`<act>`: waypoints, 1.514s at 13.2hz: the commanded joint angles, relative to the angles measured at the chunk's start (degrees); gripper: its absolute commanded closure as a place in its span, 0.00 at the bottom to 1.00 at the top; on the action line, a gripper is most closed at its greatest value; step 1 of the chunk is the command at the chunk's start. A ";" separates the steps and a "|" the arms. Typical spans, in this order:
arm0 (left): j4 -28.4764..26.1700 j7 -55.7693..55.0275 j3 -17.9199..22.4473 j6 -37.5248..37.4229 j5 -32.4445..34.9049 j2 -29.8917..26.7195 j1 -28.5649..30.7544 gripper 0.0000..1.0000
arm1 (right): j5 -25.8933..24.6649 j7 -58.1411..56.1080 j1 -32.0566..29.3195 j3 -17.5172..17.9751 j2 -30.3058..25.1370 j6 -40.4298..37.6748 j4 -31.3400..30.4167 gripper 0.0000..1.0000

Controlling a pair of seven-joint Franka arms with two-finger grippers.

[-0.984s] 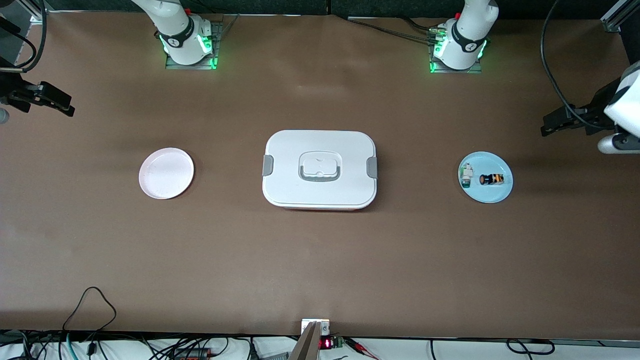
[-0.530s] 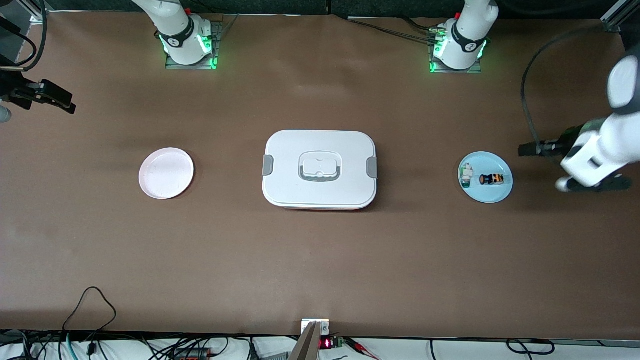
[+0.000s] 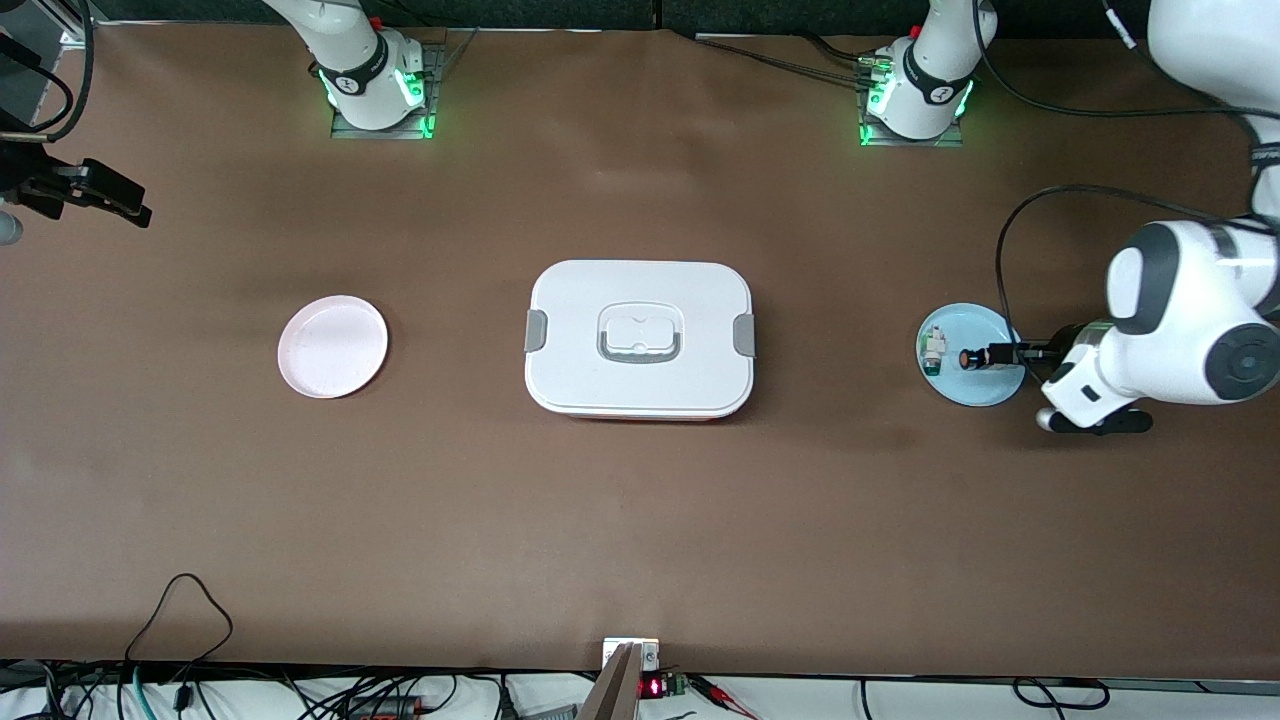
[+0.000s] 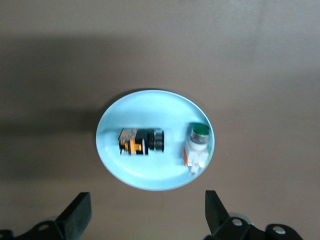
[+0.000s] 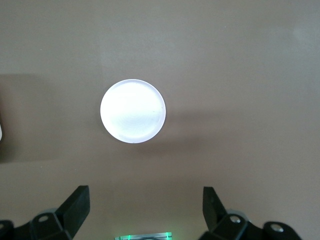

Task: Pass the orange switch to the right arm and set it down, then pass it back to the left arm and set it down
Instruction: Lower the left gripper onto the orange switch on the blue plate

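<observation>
**Lying on the blue plate, the orange switch sits beneath wide-open left fingers**

Resting on its side on the light blue plate (image 3: pixel 985 392), the orange switch (image 3: pixel 982 357) is a small black part with orange markings and a round black end. That round end points toward a white-and-green component (image 3: pixel 932 350) which shares the same plate, just beside the switch and toward the box. In the left wrist view the switch (image 4: pixel 141 141) lies near the middle of the plate (image 4: pixel 145 177), with the green-capped component (image 4: pixel 197 146) close to the plate's rim.

The left gripper (image 4: pixel 147 216) hangs over the plate's edge, its two black fingers (image 4: pixel 77 215) spread wide apart with nothing between them. In the front view the left arm (image 3: pixel 1180 325) reaches in over the table's end, and its dark wrist parts overlap the edge of the plate.

The white box (image 3: pixel 640 338), with grey side clips and a grey-outlined lid handle, stands in the middle of the table, well apart from the blue plate. A pale pink plate (image 3: pixel 333 346) lies on the table toward the right arm's end, well apart from the box.

The right gripper (image 5: pixel 145 212) waits high over the table at its own end, fingers (image 5: pixel 75 210) spread apart and holding nothing, its camera looking down on the pink plate (image 5: pixel 132 111).
</observation>
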 commanded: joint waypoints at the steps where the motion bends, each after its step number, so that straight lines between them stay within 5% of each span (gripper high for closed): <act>1: -4.75 4.36 -0.12 6.30 1.27 0.80 2.33 0.00 | 0.75 -0.56 0.07 -0.15 -0.26 -1.10 0.50 0.00; 7: -5.28 6.83 -0.12 10.96 1.19 6.61 4.62 0.00 | 0.75 -0.56 0.08 -0.15 -0.26 -1.01 0.59 0.00; 20: -6.33 0.24 -0.91 11.68 -2.15 8.02 4.63 0.00 | -0.30 -0.30 4.64 -0.15 4.31 -0.48 1.03 0.00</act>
